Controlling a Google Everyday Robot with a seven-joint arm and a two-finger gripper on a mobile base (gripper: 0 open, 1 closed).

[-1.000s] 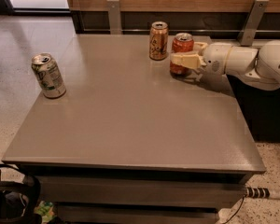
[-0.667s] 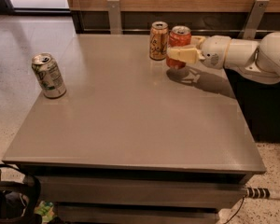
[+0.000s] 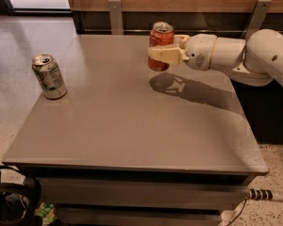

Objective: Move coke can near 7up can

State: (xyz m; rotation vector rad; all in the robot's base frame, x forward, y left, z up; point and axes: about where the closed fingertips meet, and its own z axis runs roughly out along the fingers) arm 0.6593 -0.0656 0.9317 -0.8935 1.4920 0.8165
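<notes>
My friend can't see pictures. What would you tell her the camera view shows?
The robot's gripper is shut on the red coke can and holds it in the air over the far part of a grey table. The 7up can stands upright near the table's left edge, well apart from the coke can.

— Any lettering legible?
— None. Only unreadable green marks on the 7up can (image 3: pixel 49 76), left on the worktop (image 3: pixel 132 126). Nothing legible on the coke can (image 3: pixel 161 36) either, clamped in the gripper (image 3: pixel 156 52) above the far side.
</notes>
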